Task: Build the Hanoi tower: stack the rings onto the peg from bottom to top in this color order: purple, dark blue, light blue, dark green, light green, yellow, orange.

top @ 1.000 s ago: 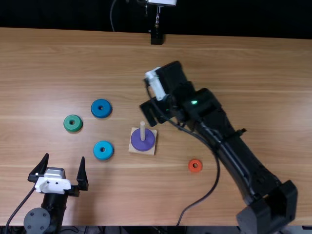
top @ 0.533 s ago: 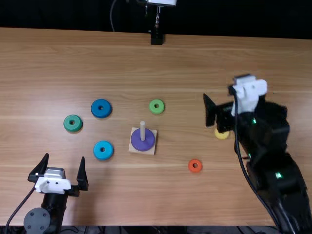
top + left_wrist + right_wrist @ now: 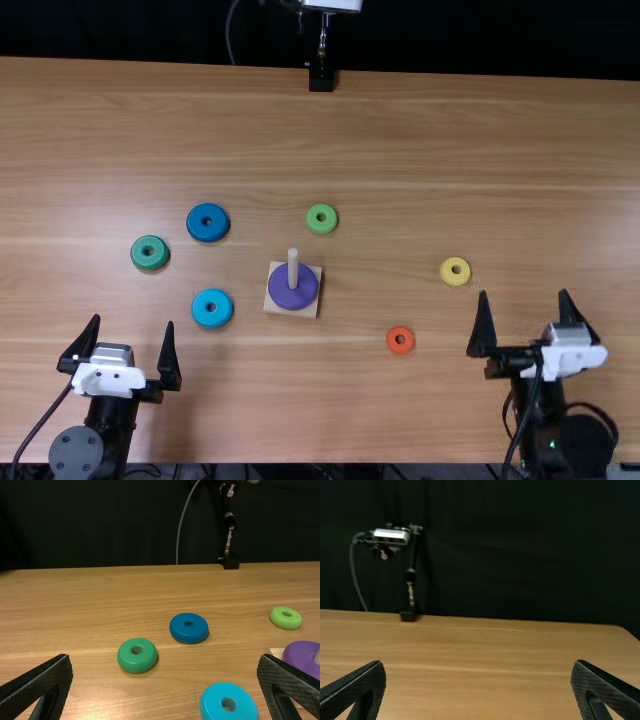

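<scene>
Hanoi tower (image 3: 282,285): we had one ring on it, near the middle of the light brown wooden worktop (image 3: 400,130).
Purple ring (image 3: 300,295): we saw it around the upright pale wooden peg (image 3: 293,262), on the square wooden base (image 3: 310,309).
Blue rings: we had the round dark blue ring (image 3: 197,222) and light blue ring (image 3: 202,309) left of the base.
Green rings: we saw the round dark green ring (image 3: 140,253) farthest left, the light green ring (image 3: 314,219) beyond the base.
Right side: we had the round yellow ring (image 3: 448,271) and, nearer us, the small orange ring (image 3: 393,343).
Left gripper (image 3: 134,322): we held its fingers wide, nothing between them.
Right gripper (image 3: 524,293): its fingers were wide and empty too.
</scene>
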### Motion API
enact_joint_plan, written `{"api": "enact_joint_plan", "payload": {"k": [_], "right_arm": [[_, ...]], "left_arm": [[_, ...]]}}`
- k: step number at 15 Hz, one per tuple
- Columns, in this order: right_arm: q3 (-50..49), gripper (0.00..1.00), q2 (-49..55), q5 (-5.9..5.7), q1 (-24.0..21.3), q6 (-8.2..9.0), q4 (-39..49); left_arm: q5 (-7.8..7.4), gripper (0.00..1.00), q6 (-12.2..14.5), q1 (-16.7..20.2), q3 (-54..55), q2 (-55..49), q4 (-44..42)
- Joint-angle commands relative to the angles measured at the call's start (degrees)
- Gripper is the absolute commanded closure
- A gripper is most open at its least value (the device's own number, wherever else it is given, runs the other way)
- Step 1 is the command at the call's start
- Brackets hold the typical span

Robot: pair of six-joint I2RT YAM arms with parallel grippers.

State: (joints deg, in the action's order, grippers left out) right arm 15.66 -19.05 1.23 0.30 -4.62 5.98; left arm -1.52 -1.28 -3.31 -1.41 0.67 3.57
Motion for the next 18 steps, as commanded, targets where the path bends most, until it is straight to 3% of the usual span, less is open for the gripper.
{"api": "enact_joint_plan", "payload": {"k": [1,7,10,18], "right_arm": [[-4.41,0.00,4.11,-0.29,-0.56,0.09,0.08],[-14.61,0.00,18.87,-0.50,-0.73,0.19,-3.72],[-14.69,0.00,19.05,-0.29,-0.73,0.09,-10.47],[-14.78,0.00,19.05,0.03,-0.82,-0.12,-11.00]], "left_arm": [[0.25,0.00,0.54,0.41,1.41,-0.67,-0.30],[0.25,0.00,0.65,0.32,1.41,-0.67,-0.30],[0.25,0.00,0.54,0.41,1.41,-0.67,-0.30],[0.25,0.00,0.54,0.41,1.41,-0.67,-0.30]]}}
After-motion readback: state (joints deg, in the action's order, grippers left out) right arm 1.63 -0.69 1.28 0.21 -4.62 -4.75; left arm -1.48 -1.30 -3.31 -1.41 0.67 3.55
